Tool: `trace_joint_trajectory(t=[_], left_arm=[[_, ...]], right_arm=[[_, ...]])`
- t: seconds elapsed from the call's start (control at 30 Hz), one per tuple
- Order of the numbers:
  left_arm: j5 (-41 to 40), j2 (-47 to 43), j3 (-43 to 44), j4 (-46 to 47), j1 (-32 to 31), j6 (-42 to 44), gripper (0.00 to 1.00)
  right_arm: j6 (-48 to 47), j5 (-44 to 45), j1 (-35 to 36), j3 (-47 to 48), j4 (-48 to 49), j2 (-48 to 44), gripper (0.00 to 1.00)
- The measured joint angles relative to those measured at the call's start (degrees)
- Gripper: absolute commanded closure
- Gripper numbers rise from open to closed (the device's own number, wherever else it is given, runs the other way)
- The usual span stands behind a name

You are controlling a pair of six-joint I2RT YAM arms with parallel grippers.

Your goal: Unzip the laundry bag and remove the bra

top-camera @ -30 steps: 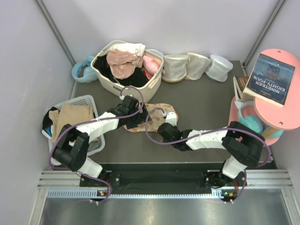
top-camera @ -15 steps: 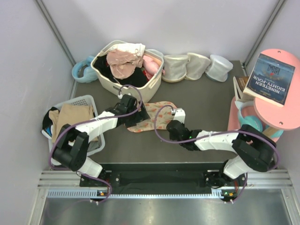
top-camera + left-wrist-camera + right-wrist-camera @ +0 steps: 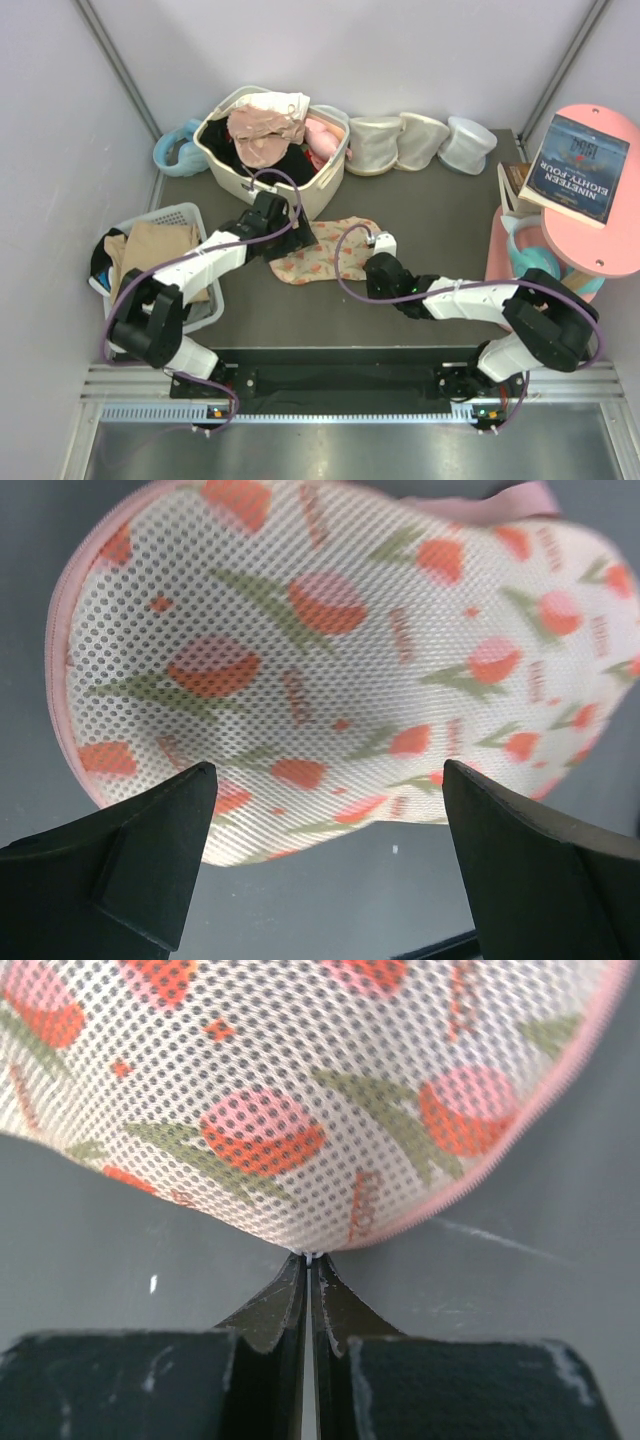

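Observation:
The laundry bag point(image 3: 328, 250) lies flat on the dark table, a peach mesh pouch with orange-red flower print and a pink zip edge. My left gripper point(image 3: 290, 238) is open at the bag's left end; in the left wrist view point(image 3: 325, 777) the bag point(image 3: 330, 650) fills the space just beyond the spread fingers. My right gripper point(image 3: 366, 262) is at the bag's right edge. In the right wrist view point(image 3: 312, 1260) it is shut on the small white zip pull at the bag's rim point(image 3: 300, 1110). The bra is hidden.
A beige basket point(image 3: 215, 140) of clothes stands just behind the left gripper. Three cream cup-shaped containers point(image 3: 420, 142) line the back. A grey basket point(image 3: 190, 212) with tan cloth is at the left. A pink side table with a book point(image 3: 590, 165) stands at the right.
My right gripper has drawn back to the right along the bag's edge. The bag has shifted and spread a little. My left gripper has moved slightly toward the back.

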Motion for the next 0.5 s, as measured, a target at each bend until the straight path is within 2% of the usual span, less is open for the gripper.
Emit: trace_joint_trajectory(t=[0.13,0.3,0.5], left_arm=[[1.18,-5.60,-0.39,-1.20,0.00,-1.46,0.01],[4.92,-14.84,-9.94,-0.48,-1.16,-7.13,0.01],[7.74,-15.76,-21.03,-0.04,-2.64,-14.19,0.01]], right_arm=[[-0.31,-3.52,0.94,1.81,-2.73,0.68,1.00],[0.26,-7.26,3.37,3.69,-3.96,0.79,1.00],[0.39,-11.39,5.66,4.17,-3.50,1.18,1.00]])
